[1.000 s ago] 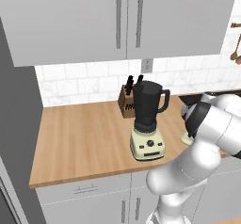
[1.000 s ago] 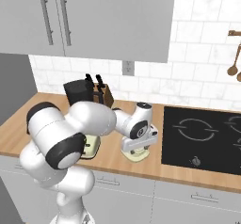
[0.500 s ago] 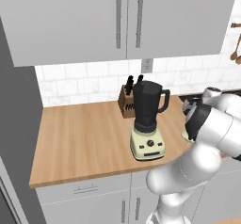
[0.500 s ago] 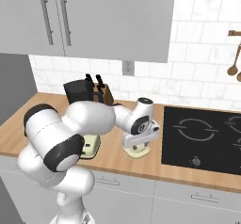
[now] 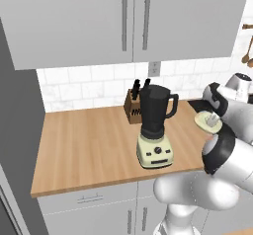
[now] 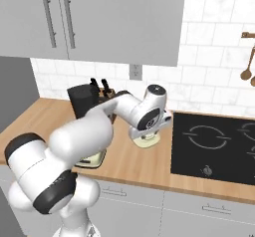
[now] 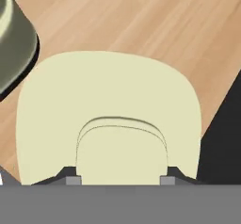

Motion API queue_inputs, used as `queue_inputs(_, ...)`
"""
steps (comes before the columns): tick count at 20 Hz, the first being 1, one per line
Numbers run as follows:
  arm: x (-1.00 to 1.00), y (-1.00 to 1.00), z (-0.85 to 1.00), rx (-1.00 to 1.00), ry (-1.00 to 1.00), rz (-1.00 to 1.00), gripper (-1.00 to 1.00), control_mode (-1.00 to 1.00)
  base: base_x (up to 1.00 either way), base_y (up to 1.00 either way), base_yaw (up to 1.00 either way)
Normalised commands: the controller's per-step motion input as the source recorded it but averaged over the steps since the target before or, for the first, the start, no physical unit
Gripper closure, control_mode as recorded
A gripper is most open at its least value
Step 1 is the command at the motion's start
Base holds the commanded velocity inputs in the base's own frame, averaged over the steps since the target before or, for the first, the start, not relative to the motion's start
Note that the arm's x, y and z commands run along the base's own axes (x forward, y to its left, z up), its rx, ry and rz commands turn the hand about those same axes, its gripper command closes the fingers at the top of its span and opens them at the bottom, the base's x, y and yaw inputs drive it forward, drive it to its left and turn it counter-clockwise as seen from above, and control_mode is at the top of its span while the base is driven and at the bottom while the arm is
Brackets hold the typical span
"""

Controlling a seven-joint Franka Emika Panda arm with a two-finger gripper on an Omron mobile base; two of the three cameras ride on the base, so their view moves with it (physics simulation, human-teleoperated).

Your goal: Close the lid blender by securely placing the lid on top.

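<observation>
The gripper (image 7: 117, 180) stands directly over the lid (image 7: 108, 119), its two dark fingertips (image 7: 73, 180) seated at either side of the raised central knob, so the jaws appear closed on that knob. The lid is a pale cream-green disc, smooth and rounded, its knob a low dome at the middle. In the left base view the lid (image 5: 207, 121) sits at the end of the arm, right of the blender (image 5: 155, 125) and apart from it, over the wooden counter (image 5: 89, 140). The blender's dark jar (handle turned toward the lid) stands on its cream base with its mouth uncovered. In the right base view the lid (image 6: 147, 141) shows as a pale sliver under the white wrist, beside the black cooktop (image 6: 214, 146); whether it touches the counter cannot be told. The robot's arm hides most of the blender (image 6: 84, 101) there.
</observation>
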Motion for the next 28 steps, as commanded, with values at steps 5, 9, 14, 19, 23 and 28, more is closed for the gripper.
queue_inputs(5, 0.00, 0.22, 1.00, 0.00, -0.08, 0.00, 1.00, -1.00, 0.00, 0.00, 0.00)
queue_inputs(9, 0.00, 0.37, 1.00, -0.02, -0.08, 0.00, 1.00, -1.00, 0.00, 0.00, 0.00)
queue_inputs(14, 0.00, 0.66, 1.00, -0.10, -0.02, 0.00, 1.00, -1.00, 0.00, 0.00, 0.00)
queue_inputs(19, 0.00, 0.86, 1.00, -0.06, 0.00, 0.00, 1.00, -1.00, 0.00, 0.00, 0.00)
queue_inputs(23, 0.00, 0.59, 0.63, -0.01, 0.00, 0.00, 1.00, -1.00, 0.00, 0.00, 0.00)
queue_inputs(28, -0.02, 0.24, -0.12, 0.05, -0.02, 0.00, 1.00, -1.00, 0.00, 0.00, 0.00)
